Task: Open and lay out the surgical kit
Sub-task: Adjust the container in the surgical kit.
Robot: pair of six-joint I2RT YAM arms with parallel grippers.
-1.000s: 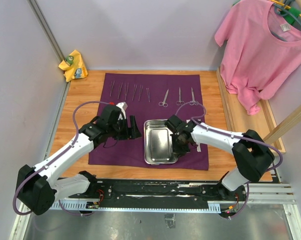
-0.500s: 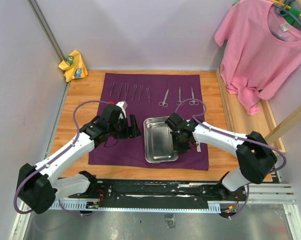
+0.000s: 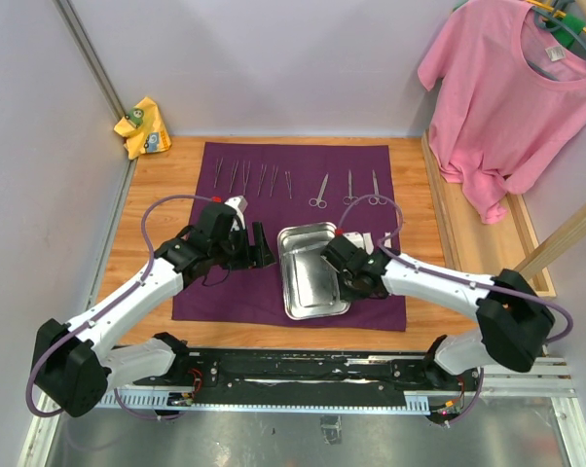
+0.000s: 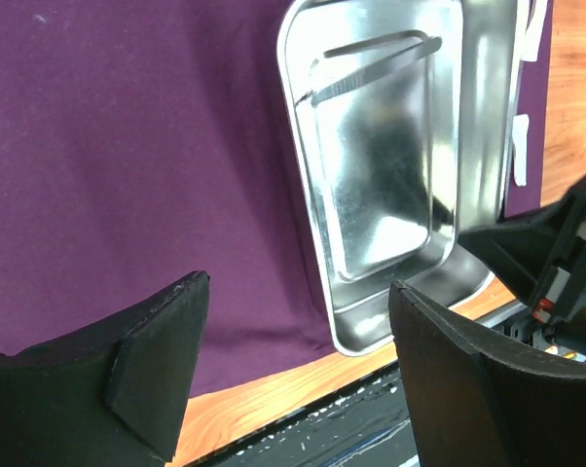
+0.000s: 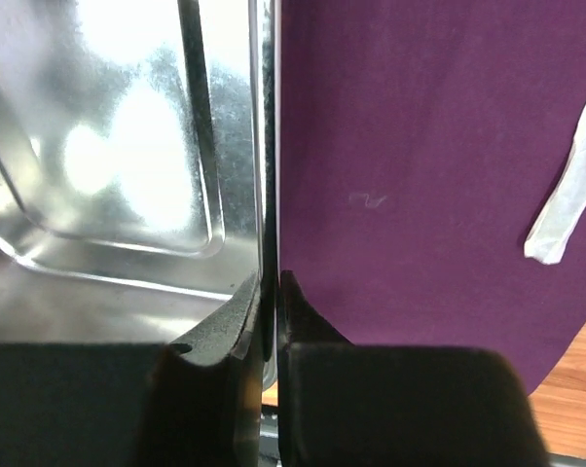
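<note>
The surgical kit's dark purple cloth (image 3: pixel 225 292) lies spread flat on the wooden table. Slim forceps (image 3: pixel 249 177) and scissors (image 3: pixel 318 191) lie in a row along its far edge. The shiny steel tray (image 3: pixel 311 277) sits at the cloth's middle, slightly askew. My right gripper (image 3: pixel 351 282) is shut on the tray's right rim (image 5: pixel 269 146), one finger inside the tray and one outside. Small white gauze pieces (image 3: pixel 371 238) lie just right of the tray, and one strip (image 5: pixel 566 204) shows in the right wrist view. My left gripper (image 3: pixel 264 255) hangs open left of the tray (image 4: pixel 390 175), holding nothing (image 4: pixel 298 292).
A pink T-shirt (image 3: pixel 512 97) hangs at the back right above a slanted wooden beam (image 3: pixel 566 243). A yellow rag (image 3: pixel 142 126) sits in the back left corner. Grey walls close in the left and back. The black base rail (image 3: pixel 303 375) runs along the near edge.
My right arm has turned a little with the tray's rim in its grip, turning the tray slightly askew and uncovering gauze pieces to its right. The left arm has stayed put.
</note>
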